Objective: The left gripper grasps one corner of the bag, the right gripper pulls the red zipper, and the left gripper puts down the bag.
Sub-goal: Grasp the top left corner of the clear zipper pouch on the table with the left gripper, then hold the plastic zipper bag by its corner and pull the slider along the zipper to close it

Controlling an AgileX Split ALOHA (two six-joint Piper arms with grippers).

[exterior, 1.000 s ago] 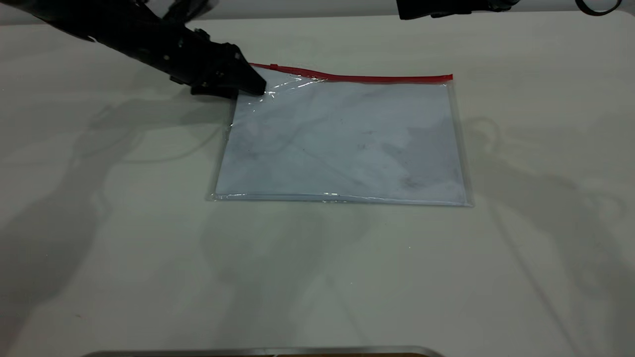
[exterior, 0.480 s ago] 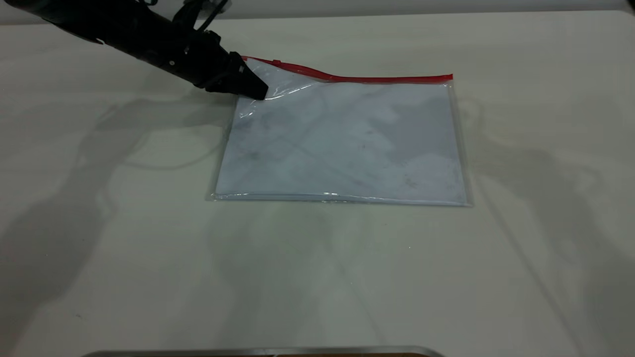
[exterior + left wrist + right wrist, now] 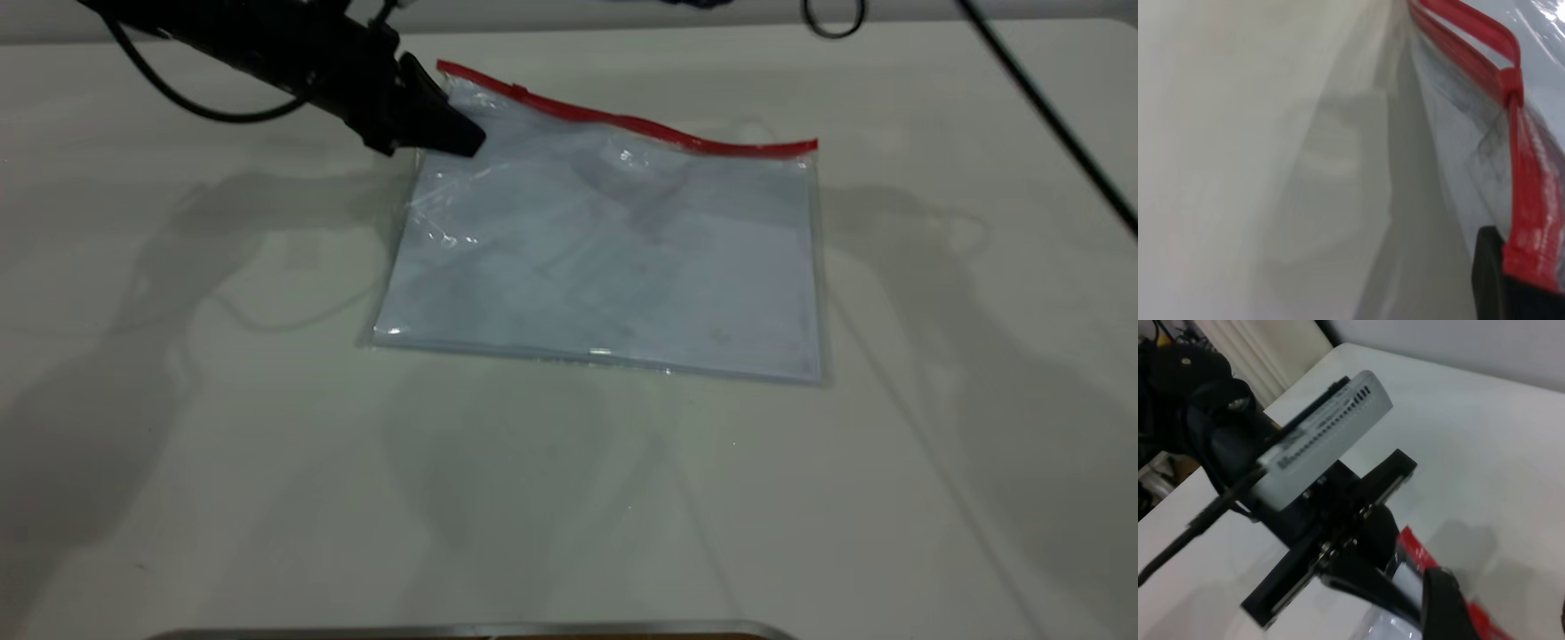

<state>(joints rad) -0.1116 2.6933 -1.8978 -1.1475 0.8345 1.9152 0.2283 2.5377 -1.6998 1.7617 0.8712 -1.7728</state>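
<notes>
The bag (image 3: 613,258), clear plastic with white sheets inside, lies mid-table with its far left corner (image 3: 444,76) raised. My left gripper (image 3: 449,133) is shut on that corner; in the left wrist view it (image 3: 1518,267) pinches the plastic just below the end of the red zipper (image 3: 1531,257). The red zipper (image 3: 622,120) runs along the far edge, and its slider tab (image 3: 1509,83) sits near the held corner. Of the right arm, the exterior view shows only its ring loop (image 3: 834,18) and cable (image 3: 1049,116) at the far edge. In its wrist view my right gripper (image 3: 1503,613) is open over the zipper (image 3: 1418,550), close to the left gripper (image 3: 1358,577).
The pale table (image 3: 267,444) stretches around the bag. A metal rim (image 3: 471,631) runs along the near edge. The white camera box (image 3: 1325,440) on the left wrist sits close in front of the right gripper.
My left gripper has lifted the far left corner, so the zipper edge slopes up and the bag has skewed a little. The right arm's ring loop and cable have moved left along the far edge.
</notes>
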